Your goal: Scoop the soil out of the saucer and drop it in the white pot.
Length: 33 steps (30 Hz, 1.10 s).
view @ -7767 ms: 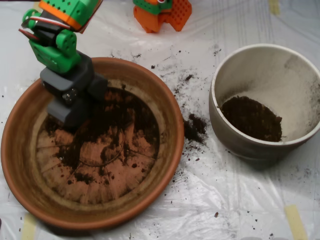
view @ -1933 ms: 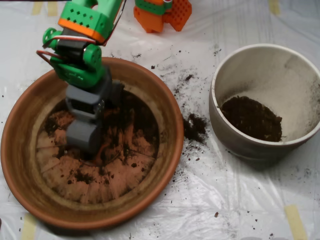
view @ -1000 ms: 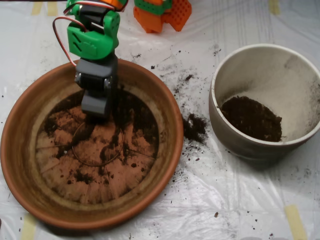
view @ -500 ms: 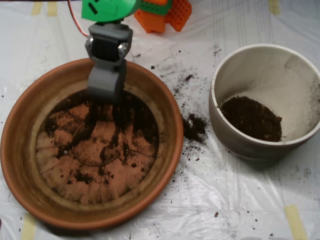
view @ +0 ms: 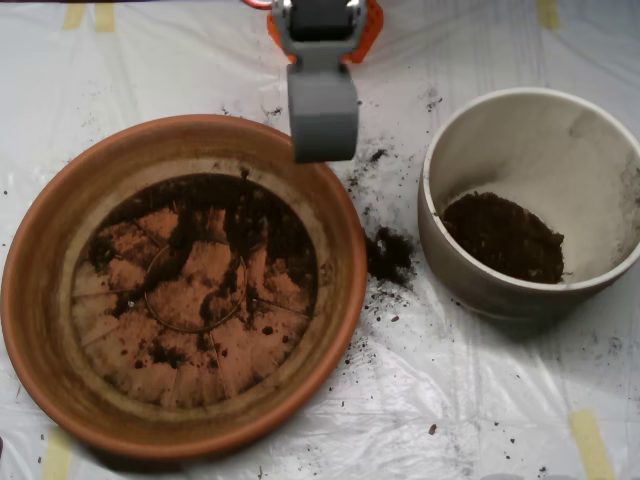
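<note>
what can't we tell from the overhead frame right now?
- Scoop load: seen from above as a closed grey back, so any soil inside it is hidden.
- Arm above the scoop: cut off by the top edge.
- Soil depth in the white pot: a top-down view shows only its surface.
- Saucer far rim: a short stretch is covered by the scoop.
- Scoop height over the saucer: not readable from straight above.

So the table (view: 480,420) is covered in a wrinkly clear plastic sheet (view: 150,70), shiny in spots and creased all over. Yellowish tape strips (view: 592,443) hold it down: one near the sheet's bottom right corner, one at its bottom left, a couple along its top left edge and one at top right (all pretty faded-looking).
</note>
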Tool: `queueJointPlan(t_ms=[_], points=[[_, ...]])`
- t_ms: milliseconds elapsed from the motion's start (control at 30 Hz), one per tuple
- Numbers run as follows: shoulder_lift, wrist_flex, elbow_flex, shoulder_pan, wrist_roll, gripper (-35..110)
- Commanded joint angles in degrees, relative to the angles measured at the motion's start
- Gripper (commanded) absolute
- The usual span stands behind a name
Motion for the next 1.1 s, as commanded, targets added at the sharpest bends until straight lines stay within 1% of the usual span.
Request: queueJointPlan(t_ms=[0, 233, 333, 367, 400, 433, 467, 500, 533, 733, 800, 867, 933, 1067], points=[[-3.9, 3.1, -14.7, -5.2, -0.9, -1], [-20.4, 10.9, -35.9, -18.6, -3.2, -1], [-26.8, 14.0, -41.0, -25.3, -6.9, -1], [-30.6, 17.1, -44.1, -27.3, -8.1, 0], [-34.5, 20.1, -47.5, -28.8, -8.3, 1], [-37.1, 22.0, -49.2, -29.8, -7.9, 13], [-38.5, 22.8, -49.6, -30.2, -7.6, 28], [-38.8, 22.9, -49.3, -30.4, -7.7, 38], [-38.4, 22.3, -48.2, -30.3, -7.7, 39], [-36.4, 23.0, -48.6, -27.3, -6.6, 36], [-38.8, 26.2, -52.3, -27.3, -6.5, 36], [-45.2, 32.5, -60.8, -27.5, -5.6, 35], [-47.5, 34.2, -64.2, -26.8, -4.7, 35], [-45.9, 33.9, -64.2, -25.5, -4.0, 36]])
